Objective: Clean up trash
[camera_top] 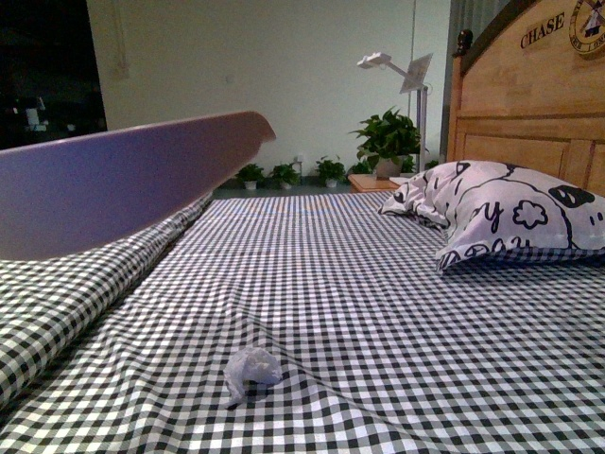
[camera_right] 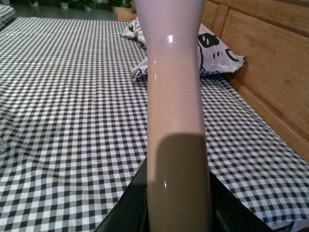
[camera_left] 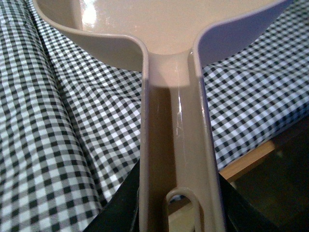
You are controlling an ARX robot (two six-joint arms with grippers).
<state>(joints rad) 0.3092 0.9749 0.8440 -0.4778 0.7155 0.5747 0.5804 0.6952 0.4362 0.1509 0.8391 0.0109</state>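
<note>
The trash, a small crumpled white wad, lies on the checked bedsheet near the front middle. The beige dustpan hangs in the air at the left of the front view, above the sheet, its tip reaching as far right as the wad. My left gripper is shut on the dustpan's handle; the pan's scoop points away over the sheet. My right gripper is shut on the pale brush handle, which points toward the pillow. The brush head is out of view. Neither arm shows in the front view.
A black-and-white printed pillow lies at the right against the wooden headboard; it also shows in the right wrist view. A fold of the sheet runs along the left. Potted plants and a white lamp stand beyond the bed.
</note>
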